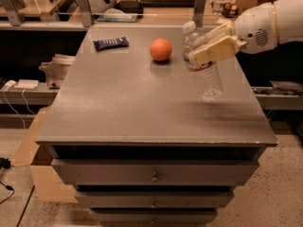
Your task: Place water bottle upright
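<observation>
The water bottle (204,72) is a clear ribbed plastic bottle with a white cap and a label band. It is held in the air over the right side of the grey table (132,108), tilted, cap up and to the left, base down and to the right. My gripper (208,48) comes in from the right and is shut on the bottle around its label band, its cream fingers (215,51) covering most of the label. An orange ball (160,49) sits on the table to the left of the bottle.
A dark blue snack bar (111,43) lies at the table's back left. Shelving with clutter runs behind the table. Drawers (154,174) are below the tabletop. A cardboard box (33,155) stands on the floor at the left.
</observation>
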{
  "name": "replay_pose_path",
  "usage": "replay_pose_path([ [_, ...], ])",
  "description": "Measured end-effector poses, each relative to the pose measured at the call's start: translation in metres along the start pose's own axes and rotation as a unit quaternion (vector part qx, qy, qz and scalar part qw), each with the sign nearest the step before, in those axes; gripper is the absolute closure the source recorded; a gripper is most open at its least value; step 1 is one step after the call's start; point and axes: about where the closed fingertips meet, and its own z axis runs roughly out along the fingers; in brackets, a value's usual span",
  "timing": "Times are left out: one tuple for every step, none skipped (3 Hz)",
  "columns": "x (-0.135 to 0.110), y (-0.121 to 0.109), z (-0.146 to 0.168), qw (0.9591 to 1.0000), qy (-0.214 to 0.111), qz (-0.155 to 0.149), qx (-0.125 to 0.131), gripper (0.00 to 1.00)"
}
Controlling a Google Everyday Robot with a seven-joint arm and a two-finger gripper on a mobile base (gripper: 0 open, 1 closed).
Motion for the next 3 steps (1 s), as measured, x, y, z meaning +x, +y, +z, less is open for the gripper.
replay_pose_path([
  [0.0019, 0.0004, 0.0034, 0.9993, -0.03, -0.015, -0.017, 1.0],
  [0.0057, -0.0015, 0.0068, 0.9961, -0.075, -0.027, -0.036, 1.0],
  [0.0089, -0.0045, 0.0072, 0.9925, -0.11, -0.028, -0.046, 1.0],
])
